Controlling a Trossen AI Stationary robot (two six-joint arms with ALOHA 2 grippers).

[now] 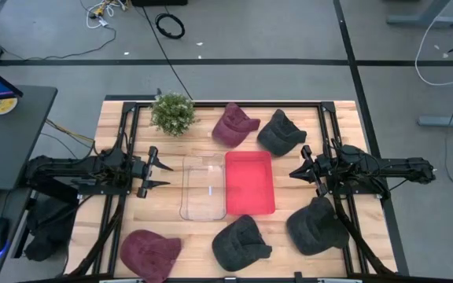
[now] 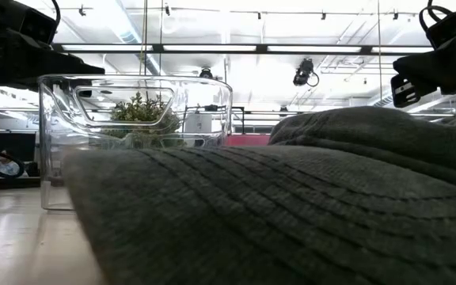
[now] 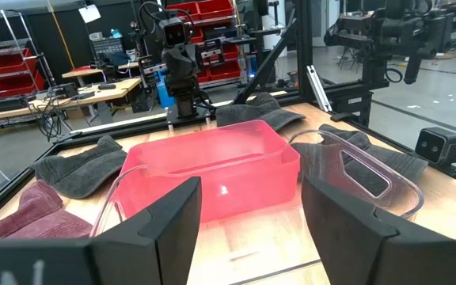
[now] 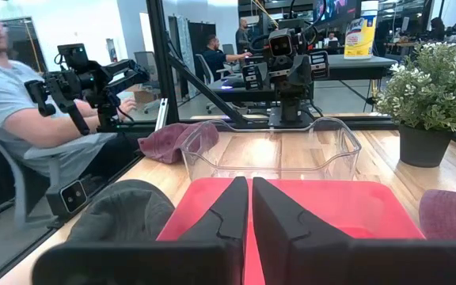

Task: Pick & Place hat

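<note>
while both arms flank the bins | left claw (image 1: 163, 174) half open, empty | right claw (image 1: 295, 170) closed, empty | hats on desk (image 1: 124, 126)

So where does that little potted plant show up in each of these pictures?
High view: potted plant at the table's far edge, left of centre.
Low view: seen through the clear bin, upper left.
Left wrist view: not in it.
Right wrist view: far right.
Shared landmark: the clear bin.

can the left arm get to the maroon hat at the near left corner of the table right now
Probably yes. The left gripper is open beside the clear bin, and the maroon hat lies uncovered at that arm's side with only bare table between them.
</note>
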